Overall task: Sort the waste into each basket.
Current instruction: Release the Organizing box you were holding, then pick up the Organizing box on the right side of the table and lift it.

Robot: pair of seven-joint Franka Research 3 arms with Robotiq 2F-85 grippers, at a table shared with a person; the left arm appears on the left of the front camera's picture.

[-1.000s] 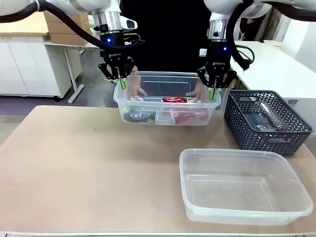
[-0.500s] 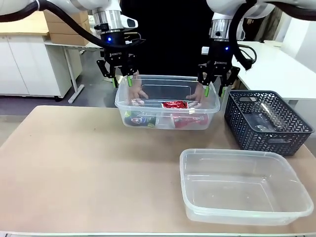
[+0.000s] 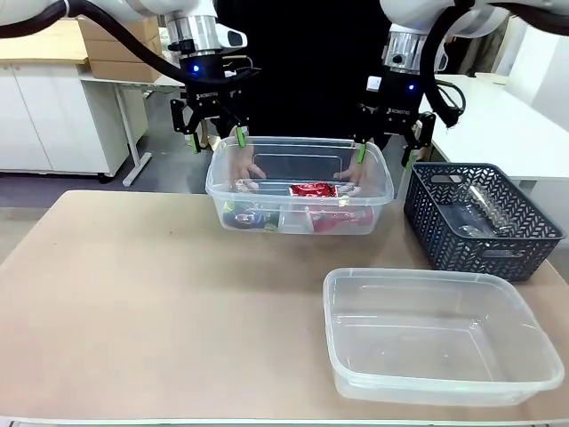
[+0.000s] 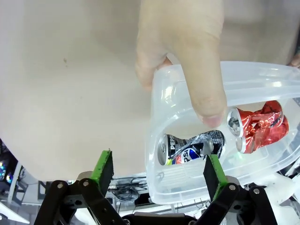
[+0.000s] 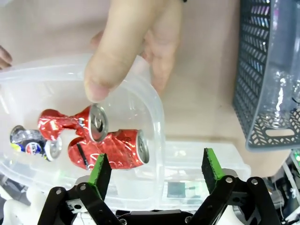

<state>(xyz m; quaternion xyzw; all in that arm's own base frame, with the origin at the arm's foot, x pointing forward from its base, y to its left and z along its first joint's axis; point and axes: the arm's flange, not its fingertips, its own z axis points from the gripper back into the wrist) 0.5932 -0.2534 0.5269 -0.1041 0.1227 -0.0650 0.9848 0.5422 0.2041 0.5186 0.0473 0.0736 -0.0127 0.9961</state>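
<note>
Front view: left gripper [image 3: 218, 140] and right gripper [image 3: 385, 149], both jaws spread wide and empty, above the clear tub [image 3: 293, 140] at 12 o'clock. Crushed cans [image 3: 313, 189] lie inside; a person's hand [image 4: 183, 42] grips the rim.

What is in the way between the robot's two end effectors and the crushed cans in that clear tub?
A person's hands. One hand below the open left end effector and another hand below the open right end effector grip the tub's rim, thumbs hooked inside above the cans.

red cans [image 5: 117, 152], clear tub [image 3: 427, 384], dark lattice basket [image 3: 467, 255]
</note>
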